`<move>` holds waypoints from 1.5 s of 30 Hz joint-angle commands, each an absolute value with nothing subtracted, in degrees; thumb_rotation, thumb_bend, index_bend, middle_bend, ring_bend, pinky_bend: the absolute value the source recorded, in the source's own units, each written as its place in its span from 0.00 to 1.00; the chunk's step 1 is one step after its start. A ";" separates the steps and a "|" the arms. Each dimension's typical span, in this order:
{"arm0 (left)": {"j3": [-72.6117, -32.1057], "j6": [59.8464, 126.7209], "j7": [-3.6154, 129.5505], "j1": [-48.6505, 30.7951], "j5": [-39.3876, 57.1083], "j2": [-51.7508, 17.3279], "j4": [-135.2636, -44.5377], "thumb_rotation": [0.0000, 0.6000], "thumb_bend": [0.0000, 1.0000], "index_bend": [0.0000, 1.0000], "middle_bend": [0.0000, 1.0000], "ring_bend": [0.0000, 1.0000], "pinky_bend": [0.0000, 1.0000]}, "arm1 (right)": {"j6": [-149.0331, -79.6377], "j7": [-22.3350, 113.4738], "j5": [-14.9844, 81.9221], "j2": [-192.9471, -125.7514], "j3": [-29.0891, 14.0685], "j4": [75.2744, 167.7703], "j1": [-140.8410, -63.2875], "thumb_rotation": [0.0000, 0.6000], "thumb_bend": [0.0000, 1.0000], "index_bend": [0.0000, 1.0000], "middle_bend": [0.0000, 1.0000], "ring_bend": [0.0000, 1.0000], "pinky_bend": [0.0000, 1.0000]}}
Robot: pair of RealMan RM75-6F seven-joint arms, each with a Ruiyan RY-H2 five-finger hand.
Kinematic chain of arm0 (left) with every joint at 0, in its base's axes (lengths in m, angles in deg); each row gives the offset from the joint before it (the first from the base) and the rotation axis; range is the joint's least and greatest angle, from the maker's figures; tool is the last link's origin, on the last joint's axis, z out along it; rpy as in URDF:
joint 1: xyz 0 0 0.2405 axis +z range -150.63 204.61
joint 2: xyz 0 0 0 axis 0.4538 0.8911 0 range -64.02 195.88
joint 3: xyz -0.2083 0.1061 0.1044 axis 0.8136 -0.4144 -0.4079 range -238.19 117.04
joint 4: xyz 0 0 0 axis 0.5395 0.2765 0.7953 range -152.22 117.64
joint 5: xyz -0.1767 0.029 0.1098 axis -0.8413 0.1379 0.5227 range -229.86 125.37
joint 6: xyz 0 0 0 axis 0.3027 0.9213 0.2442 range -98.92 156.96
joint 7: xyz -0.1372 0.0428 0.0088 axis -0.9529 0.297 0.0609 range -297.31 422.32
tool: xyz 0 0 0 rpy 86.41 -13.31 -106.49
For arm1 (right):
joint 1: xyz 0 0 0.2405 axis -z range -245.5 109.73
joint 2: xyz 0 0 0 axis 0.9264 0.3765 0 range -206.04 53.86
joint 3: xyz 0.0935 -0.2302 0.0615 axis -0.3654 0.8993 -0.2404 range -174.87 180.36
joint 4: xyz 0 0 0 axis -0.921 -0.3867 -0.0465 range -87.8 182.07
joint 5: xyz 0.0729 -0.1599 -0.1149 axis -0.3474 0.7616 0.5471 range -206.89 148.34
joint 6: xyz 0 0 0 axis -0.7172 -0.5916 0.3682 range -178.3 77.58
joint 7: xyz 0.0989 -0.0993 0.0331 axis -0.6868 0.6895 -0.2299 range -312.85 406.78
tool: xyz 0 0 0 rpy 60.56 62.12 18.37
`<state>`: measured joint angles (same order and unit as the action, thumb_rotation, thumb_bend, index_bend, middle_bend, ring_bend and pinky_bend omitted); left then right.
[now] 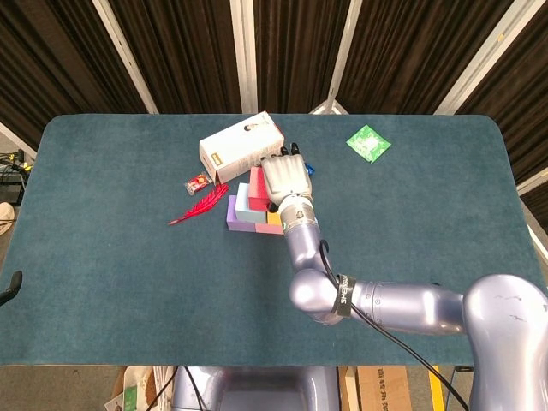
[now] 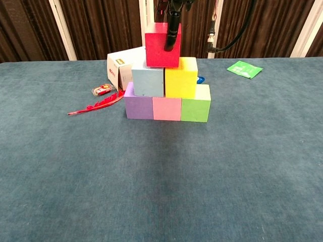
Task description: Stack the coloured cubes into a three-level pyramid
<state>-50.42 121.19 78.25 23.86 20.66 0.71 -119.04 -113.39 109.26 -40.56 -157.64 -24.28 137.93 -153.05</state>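
Observation:
A red cube (image 2: 156, 50) tops the pyramid, over a light blue cube (image 2: 147, 83) and a yellow cube (image 2: 180, 78). Below them stand a purple cube (image 2: 139, 107), a pink cube (image 2: 167, 109) and a green cube (image 2: 195, 110) in a row. My right hand (image 1: 284, 178) hangs over the stack from above and grips the red cube (image 1: 255, 187); one dark finger (image 2: 171, 33) lies down its front face. In the head view the hand hides most of the stack, leaving the purple cube (image 1: 231, 210), light blue cube (image 1: 242, 204) and parts of the red, pink and yellow cubes showing. Of my left hand, only a dark fingertip shows, at the left edge of the head view.
A white box (image 2: 118, 68) stands just behind the stack to the left. A red feather (image 2: 98, 106) and a small wrapped sweet (image 2: 101, 90) lie left of the cubes. A green packet (image 2: 244, 68) lies far right, and a small blue item (image 2: 201, 79) behind the green cube.

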 commanded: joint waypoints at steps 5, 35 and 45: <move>-50.43 121.30 78.36 23.89 20.70 0.67 -119.07 1.00 0.40 0.10 0.02 0.00 0.00 | -113.36 109.19 -40.65 -157.68 -24.29 137.96 -153.08 1.00 0.26 0.30 0.28 0.11 0.00; -50.30 121.48 78.80 23.88 20.48 0.49 -119.09 1.00 0.40 0.10 0.02 0.00 0.00 | -112.97 109.32 -40.96 -157.67 -23.81 138.11 -153.05 1.00 0.26 0.28 0.24 0.09 0.00; -50.29 121.51 78.98 23.87 20.42 0.43 -119.11 1.00 0.40 0.10 0.02 0.00 0.00 | -112.97 109.43 -41.12 -157.62 -23.71 138.11 -153.10 1.00 0.26 0.26 0.22 0.07 0.00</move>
<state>-50.29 121.52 78.98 23.87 20.43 0.43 -119.11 -112.97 109.44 -41.13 -157.61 -23.70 138.12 -153.10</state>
